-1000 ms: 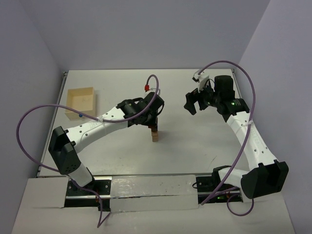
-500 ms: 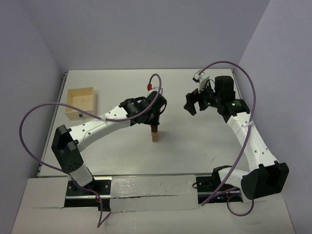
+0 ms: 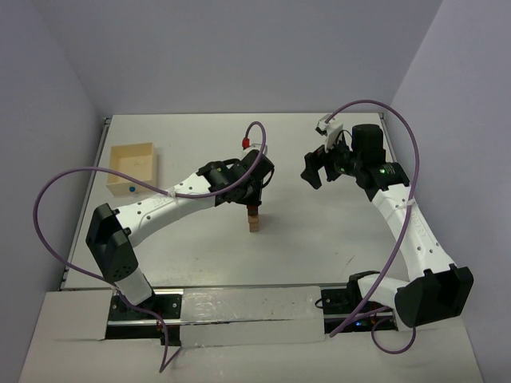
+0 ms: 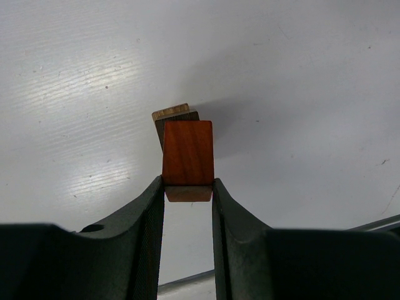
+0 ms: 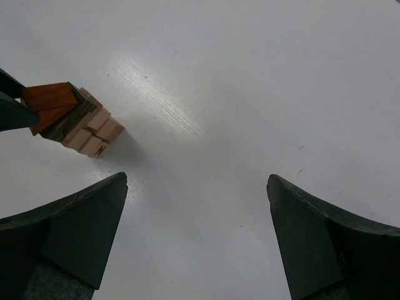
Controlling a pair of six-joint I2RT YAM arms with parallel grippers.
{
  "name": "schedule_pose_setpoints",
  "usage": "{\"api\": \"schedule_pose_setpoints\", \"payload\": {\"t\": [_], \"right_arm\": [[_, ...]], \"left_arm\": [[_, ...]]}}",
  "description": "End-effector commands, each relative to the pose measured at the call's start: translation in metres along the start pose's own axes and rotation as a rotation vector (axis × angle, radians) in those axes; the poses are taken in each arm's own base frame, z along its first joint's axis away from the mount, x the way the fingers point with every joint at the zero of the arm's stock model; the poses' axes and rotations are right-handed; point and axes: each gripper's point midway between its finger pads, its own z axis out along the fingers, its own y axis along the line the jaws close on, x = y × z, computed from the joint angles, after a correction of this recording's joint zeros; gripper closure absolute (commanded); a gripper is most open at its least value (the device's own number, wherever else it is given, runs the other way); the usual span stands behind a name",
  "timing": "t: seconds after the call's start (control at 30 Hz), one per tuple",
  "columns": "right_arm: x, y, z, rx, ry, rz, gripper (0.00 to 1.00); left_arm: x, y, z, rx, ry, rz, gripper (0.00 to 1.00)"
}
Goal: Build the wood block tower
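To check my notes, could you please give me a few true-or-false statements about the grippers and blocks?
1. The left gripper is shut on the orange-brown block. True.
2. The right gripper holds a block. False: it is open and empty.
3. The wood block tower stands in the tray. False: it stands on the table, apart from the tray.
4. A dark brown block sits just beneath the orange-brown block. True.

Top cam high over table (image 3: 319, 239) near edge, looking down; 2 wrist cams face it, left closest; all share wood block tower (image 3: 254, 217).
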Motion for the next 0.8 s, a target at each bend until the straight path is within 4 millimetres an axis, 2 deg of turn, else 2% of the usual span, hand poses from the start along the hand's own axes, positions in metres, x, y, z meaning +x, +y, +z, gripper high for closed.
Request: {"api": "schedule_pose_setpoints", "payload": {"t": [0.0,0.03,0.23,0.43,0.5,0.53,0.57,0.6,0.67,0.7,0.77], "right_arm": [[-0.011,0.002,-0.009,0.007,-0.058,-0.011,0.00],[-0.011,0.002,-0.009,0.006,-0.057,-0.011,0.00],[-0.012,0.001,-0.009,0.006,-0.058,-0.011,0.00],[-0.010,0.003,-0.008,0.001,-0.055,-0.009,0.00],[-0.009,0.004,-0.009,-0.003,-0.053,-0.008,0.00],[-0.009,0.004,-0.009,-0.003,-0.052,-0.008,0.00],[-0.009,0.004,-0.009,-0.005,-0.052,-0.009,0.00],[-0.008,0.004,-0.009,-0.005,-0.049,-0.008,0.00],[-0.008,0.004,-0.008,-0.006,-0.046,-0.007,0.00],[-0.008,0.004,-0.007,-0.008,-0.044,-0.005,0.00],[-0.008,0.004,-0.005,-0.014,-0.044,0.001,0.00]], "left_arm": [[-0.009,-0.009,-0.004,0.031,-0.028,-0.006,0.64],[-0.008,-0.010,-0.003,0.031,-0.026,-0.005,0.63],[-0.010,-0.009,-0.004,0.031,-0.032,-0.001,0.38],[-0.018,-0.010,-0.011,0.044,-0.058,0.003,0.20],[-0.027,-0.013,-0.020,0.068,-0.084,0.004,0.12],[-0.032,-0.015,-0.026,0.078,-0.097,0.009,0.11],[-0.037,-0.016,-0.031,0.091,-0.113,0.009,0.04],[-0.048,-0.016,-0.044,0.114,-0.150,0.020,0.02],[-0.064,-0.013,-0.064,0.147,-0.215,0.020,0.01],[-0.076,-0.008,-0.076,0.166,-0.259,0.005,0.01],[-0.090,0.009,-0.087,0.180,-0.305,-0.026,0.01]]}}
